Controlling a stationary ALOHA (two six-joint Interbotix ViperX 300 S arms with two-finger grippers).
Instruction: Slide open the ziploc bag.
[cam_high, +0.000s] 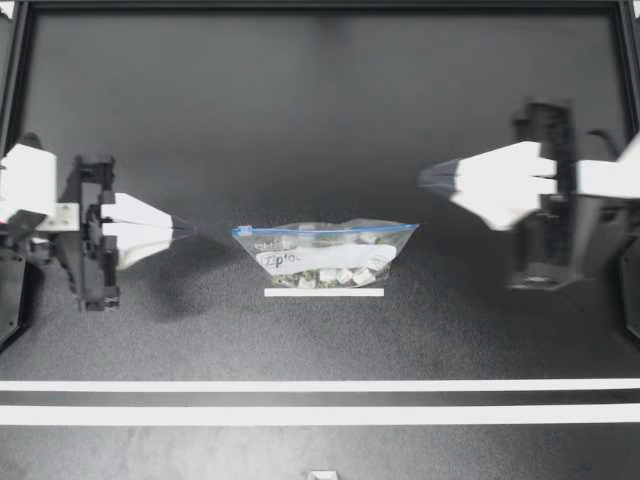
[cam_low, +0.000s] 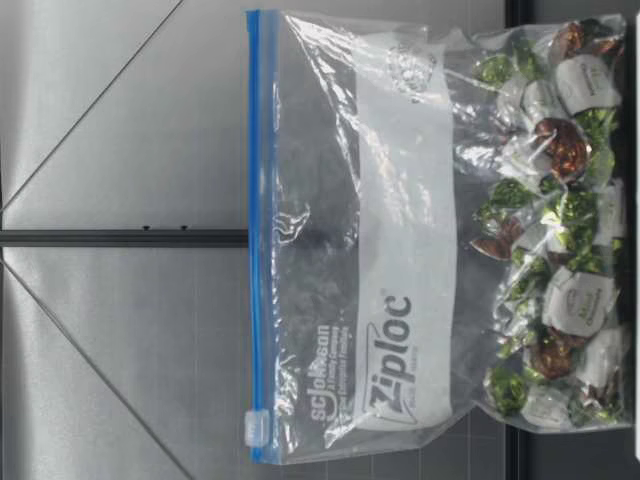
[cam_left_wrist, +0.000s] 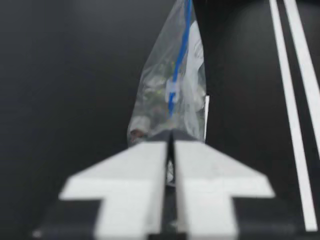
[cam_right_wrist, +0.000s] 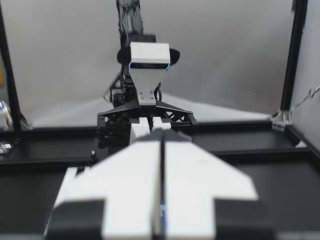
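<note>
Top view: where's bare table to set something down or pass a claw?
Widest free patch: the table behind the ziploc bag, up to the far frame. Also bare: the strip between the short tape mark and the long white lines. Tight: the gaps from bag to left claw and right claw.

The table (cam_high: 300, 120) is a matt black sheet with a soft pale sheen toward one side. Two long white stripes (cam_high: 320, 385) run side by side across it, and a short white strip (cam_high: 323, 292) lies near the middle. A black frame (cam_high: 320, 5) edges the table. Beyond it stands a plain grey wall (cam_right_wrist: 225, 50), with a black post (cam_right_wrist: 296, 55) at the corner
</note>
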